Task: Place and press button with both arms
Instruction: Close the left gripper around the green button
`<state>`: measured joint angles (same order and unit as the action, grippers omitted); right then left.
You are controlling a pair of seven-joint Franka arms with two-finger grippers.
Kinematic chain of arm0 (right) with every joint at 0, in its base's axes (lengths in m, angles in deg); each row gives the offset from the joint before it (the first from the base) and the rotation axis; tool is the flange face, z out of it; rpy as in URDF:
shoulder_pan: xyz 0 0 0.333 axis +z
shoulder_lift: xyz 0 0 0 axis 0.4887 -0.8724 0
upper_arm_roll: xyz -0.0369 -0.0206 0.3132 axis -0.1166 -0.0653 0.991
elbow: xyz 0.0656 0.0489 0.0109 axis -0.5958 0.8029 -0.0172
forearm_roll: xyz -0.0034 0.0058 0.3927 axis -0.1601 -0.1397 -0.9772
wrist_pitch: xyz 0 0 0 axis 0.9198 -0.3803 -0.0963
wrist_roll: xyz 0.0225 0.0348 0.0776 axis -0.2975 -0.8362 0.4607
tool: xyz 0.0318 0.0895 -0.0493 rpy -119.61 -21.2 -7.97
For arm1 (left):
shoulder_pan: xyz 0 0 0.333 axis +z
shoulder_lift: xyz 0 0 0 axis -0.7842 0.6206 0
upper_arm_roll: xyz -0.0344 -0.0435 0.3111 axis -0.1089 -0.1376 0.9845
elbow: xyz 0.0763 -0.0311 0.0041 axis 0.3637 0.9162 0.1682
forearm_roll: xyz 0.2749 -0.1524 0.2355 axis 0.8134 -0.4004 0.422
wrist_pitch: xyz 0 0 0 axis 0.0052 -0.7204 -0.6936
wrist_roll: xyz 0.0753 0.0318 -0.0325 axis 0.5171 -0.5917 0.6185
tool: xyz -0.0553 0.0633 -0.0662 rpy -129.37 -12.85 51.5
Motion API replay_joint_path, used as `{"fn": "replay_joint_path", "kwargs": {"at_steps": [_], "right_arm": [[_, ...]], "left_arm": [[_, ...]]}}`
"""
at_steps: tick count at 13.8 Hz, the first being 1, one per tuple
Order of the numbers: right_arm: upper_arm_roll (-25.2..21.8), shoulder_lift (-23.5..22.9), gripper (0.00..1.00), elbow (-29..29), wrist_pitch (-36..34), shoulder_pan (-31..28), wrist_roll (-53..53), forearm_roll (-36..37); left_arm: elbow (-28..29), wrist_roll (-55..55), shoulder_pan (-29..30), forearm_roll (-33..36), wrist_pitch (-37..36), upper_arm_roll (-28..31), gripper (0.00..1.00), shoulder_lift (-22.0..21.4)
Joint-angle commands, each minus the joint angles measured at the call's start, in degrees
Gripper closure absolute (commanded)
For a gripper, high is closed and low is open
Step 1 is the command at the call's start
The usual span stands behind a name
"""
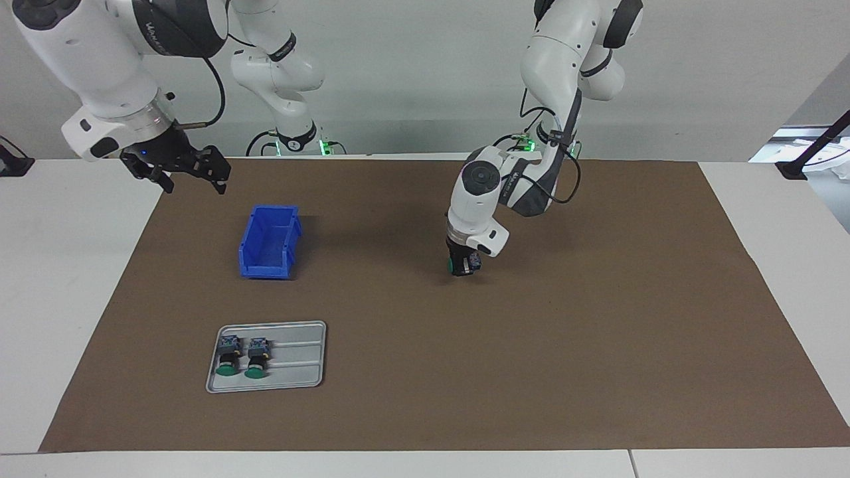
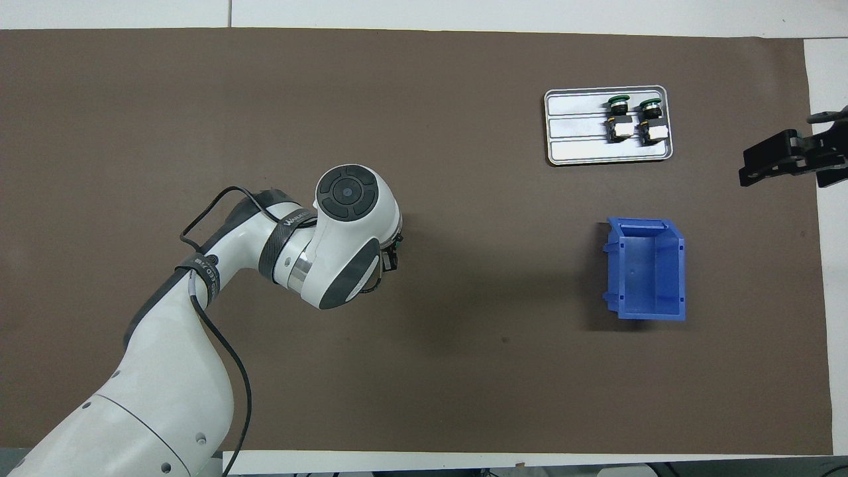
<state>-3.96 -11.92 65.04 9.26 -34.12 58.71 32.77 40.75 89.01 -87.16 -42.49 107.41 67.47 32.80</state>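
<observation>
Facing view is showing a blue plastic open bin (image 1: 269,242) sitting toward the right arm's end of the brown-covered table (image 1: 597,345), with a grey ridged metal tray (image 1: 299,358) farther from the robots, carrying two green-capped push-buttons (image 1: 243,355). Nothing is standing between these and the middle of the table. There the left tool (image 1: 463,265) is pointing down at the mat, gripping a green-capped button with a blue-grey block (image 1: 458,267). The right tool (image 1: 192,174) is waiting with fingers spread wide, hanging over the table's edge near the bin, holding nothing.

White jointed arms (image 1: 544,60), grey joint caps, black cables, black fingers (image 1: 219,174)
</observation>
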Motion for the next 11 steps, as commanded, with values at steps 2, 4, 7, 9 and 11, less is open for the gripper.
{"fn": "replay_joint_path", "kwargs": {"at_steps": [2,4,7,9,11], "right_arm": [[0.36,1.51,0.02,1.77,0.40,-0.58,1.28,-0.47],[0.36,1.51,0.02,1.77,0.40,-0.58,1.28,-0.47],[0.36,1.51,0.02,1.77,0.40,-0.58,1.20,-0.47],[0.36,1.51,0.02,1.77,0.40,-0.58,1.28,-0.47],[0.36,1.51,0.02,1.77,0.40,-0.58,1.28,-0.47]], "left_arm": [[-0.19,-0.16,-0.26,-0.15,-0.53,0.62,0.91,-0.98],[-0.10,-0.43,0.44,-0.15,-0.80,0.79,0.97,-2.73],[0.07,-2.52,2.11,-0.24,-1.76,0.71,1.00,-5.03],[0.16,-5.51,3.51,-0.24,-2.12,0.71,1.00,-6.69],[0.42,-7.71,4.83,-0.41,-2.03,0.62,1.00,-7.93]]}}
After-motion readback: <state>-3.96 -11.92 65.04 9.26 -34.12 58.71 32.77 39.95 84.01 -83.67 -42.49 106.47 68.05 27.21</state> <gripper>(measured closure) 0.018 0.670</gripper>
